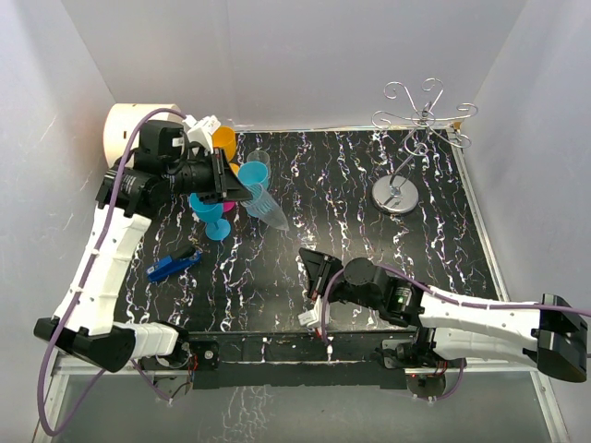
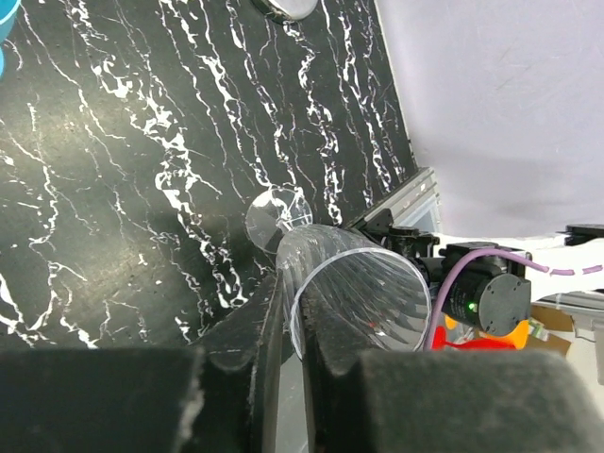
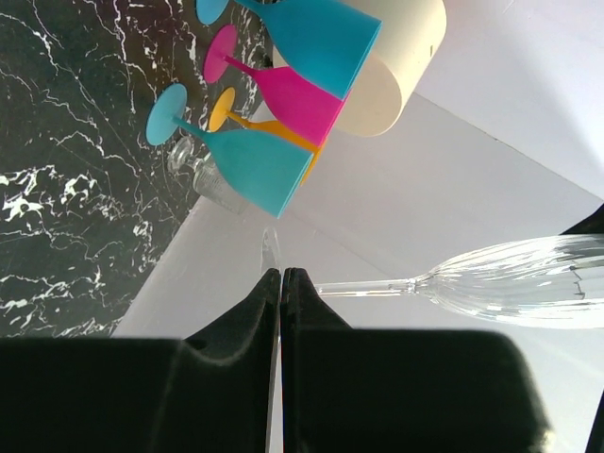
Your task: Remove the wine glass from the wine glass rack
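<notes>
The silver wire wine glass rack (image 1: 417, 118) stands at the back right on its round disc base (image 1: 394, 196); I see no glass on its curled arms. My left gripper (image 1: 238, 188) is shut on the rim of a clear fluted wine glass (image 1: 268, 209), one finger inside the bowl and one outside. It holds the glass tilted above the table at left centre. In the left wrist view the bowl (image 2: 363, 297) and foot (image 2: 278, 215) point away from my gripper (image 2: 293, 294). My right gripper (image 1: 309, 260) is shut on the foot of the same glass, low near the front. In its own view, the gripper (image 3: 282, 274) has the clear glass's foot between its fingertips.
Blue (image 3: 247, 160), pink (image 3: 283, 92) and orange (image 3: 247, 121) plastic glasses cluster at the back left beside a cream cylinder (image 1: 127, 131). Another clear glass (image 1: 259, 160) stands behind them. A small blue object (image 1: 174, 266) lies at front left. White walls enclose the table.
</notes>
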